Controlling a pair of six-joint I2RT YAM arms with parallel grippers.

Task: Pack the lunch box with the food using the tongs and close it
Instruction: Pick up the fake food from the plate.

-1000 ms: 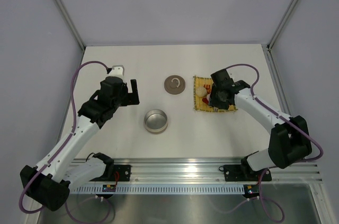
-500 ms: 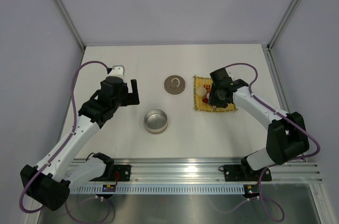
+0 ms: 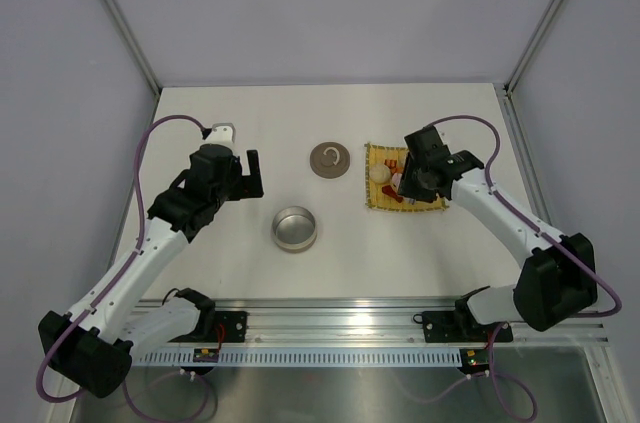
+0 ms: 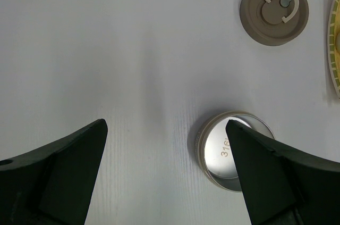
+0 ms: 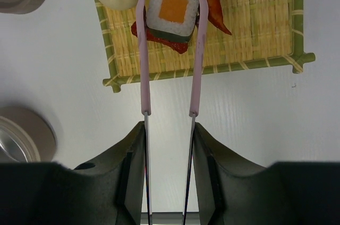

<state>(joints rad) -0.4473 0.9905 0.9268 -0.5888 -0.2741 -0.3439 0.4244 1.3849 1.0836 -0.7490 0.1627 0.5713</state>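
Squeezing the tongs (image 5: 141,65) in the right pincer (image 5: 169,150), tips gripping the sushi piece (image 5: 171,9) just above the mat (image 5: 255,28). Hovering wide-open with the left pincer (image 4: 164,129) by the lunch box (image 3: 294,228), seemingly empty on the table (image 3: 400,253), lid (image 3: 330,159) apart. Looks like first pick-up. Next: lift higher, carry across, without slackening the squeeze.

Bright, even, diffuse light covers the white tabletop (image 3: 250,113); shadows are faint and soft-edged. In the left wrist view the lunch box (image 4: 215,148) gleams with pale glare inside, and the dark jaws are blurred. In the right wrist view the mat (image 5: 255,23) is sharp, the jaws dark and soft.
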